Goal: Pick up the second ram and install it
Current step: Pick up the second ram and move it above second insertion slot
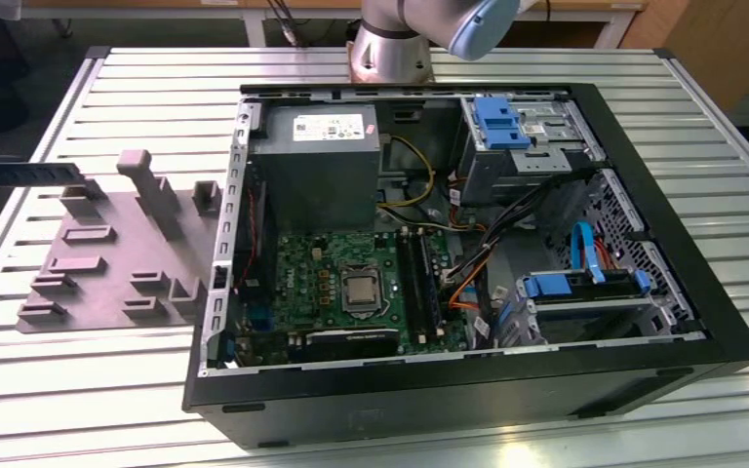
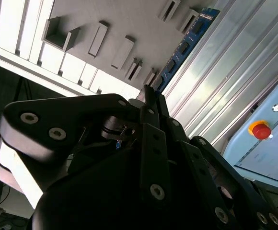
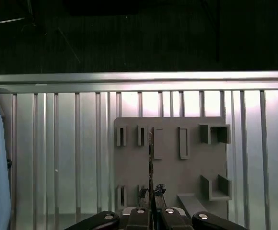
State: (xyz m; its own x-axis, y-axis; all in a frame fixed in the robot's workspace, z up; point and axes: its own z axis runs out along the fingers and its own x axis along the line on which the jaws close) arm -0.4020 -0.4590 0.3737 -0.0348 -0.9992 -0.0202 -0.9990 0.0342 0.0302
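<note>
The grey moulded holder plate with upright slots (image 1: pixel 101 253) lies on the ribbed aluminium counter (image 1: pixel 140 88) at the exterior view's left. The open black computer case (image 1: pixel 479 395) stands just beside it toward the right. Inside the case, the green motherboard (image 1: pixel 309 268) shows its long black memory slots (image 1: pixel 416 273) near the middle.

In the second wrist view the pincer (image 2: pixel 151 96) has its fingers drawn in on one end of the thin blue-green ram stick (image 2: pixel 183 47). The stick juts out from them over the holder plate. It looks lifted clear of the plate, though these angles cannot rule out contact.

Done well, this step likely calls for a firm, square hold. The ram stick should sit straight between the fingers, without tilt, its long edge parallel to the memory slots and away from the computer case's walls.
</note>
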